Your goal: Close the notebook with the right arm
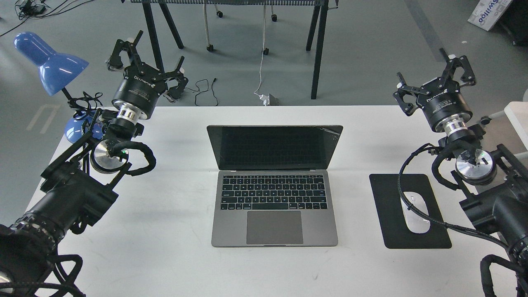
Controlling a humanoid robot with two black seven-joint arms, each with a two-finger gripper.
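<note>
Nothing's happening yet: the notebook (274,187) is sitting wide open while the right gripper (434,80), fingers spread and empty, is hanging well off to its side.

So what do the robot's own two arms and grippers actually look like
Both arms are black and jointed, each with a silver wrist ring and a braided black cable looping beside it. The left gripper and right gripper are black claws with thin linked fingers on round bodies that carry white lettering. A small green light shows by the left wrist disc.
</note>
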